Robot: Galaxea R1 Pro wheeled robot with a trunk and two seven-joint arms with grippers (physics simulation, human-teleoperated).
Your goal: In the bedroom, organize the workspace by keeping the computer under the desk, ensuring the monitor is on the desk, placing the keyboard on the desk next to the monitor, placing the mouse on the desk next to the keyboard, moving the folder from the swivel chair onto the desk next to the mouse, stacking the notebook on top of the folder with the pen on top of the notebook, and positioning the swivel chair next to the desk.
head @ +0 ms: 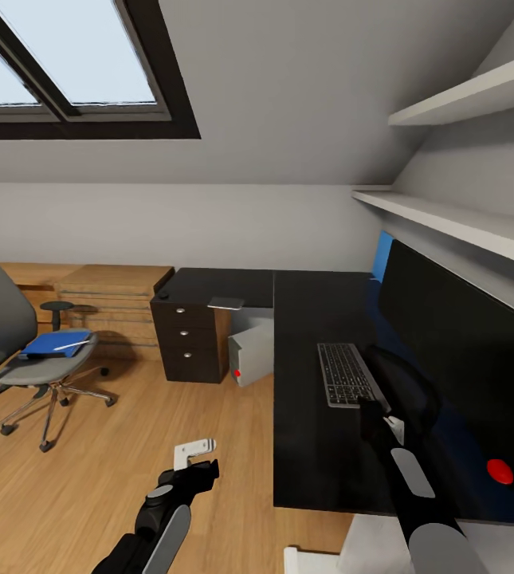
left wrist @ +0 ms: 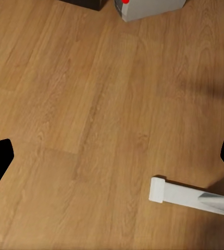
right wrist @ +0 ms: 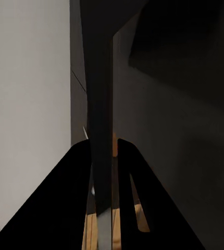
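Observation:
The monitor (head: 464, 351), a wide black screen with a red dot, stands tilted over the right side of the black desk (head: 312, 454). My right gripper (head: 376, 408) reaches over the desk to the near end of the keyboard. In the right wrist view, the right gripper (right wrist: 102, 148) is shut on the keyboard, seen edge-on. The keyboard (head: 344, 375) lies on the desk just left of the monitor. The grey computer (head: 250, 355) (left wrist: 148, 8) sits under the desk. The swivel chair (head: 17, 351) carries the blue folder (head: 53, 343) and the white pen (head: 73, 345). My left gripper (head: 195, 456) (left wrist: 112, 156) hangs open over the floor.
A small flat grey item (head: 226, 303) lies at the desk's far edge above the dark drawers (head: 185, 343). A low light-wood chest (head: 113, 307) stands along the back wall. White shelves (head: 456, 215) jut out above the monitor. A white bar (left wrist: 190, 197) lies on the wood floor.

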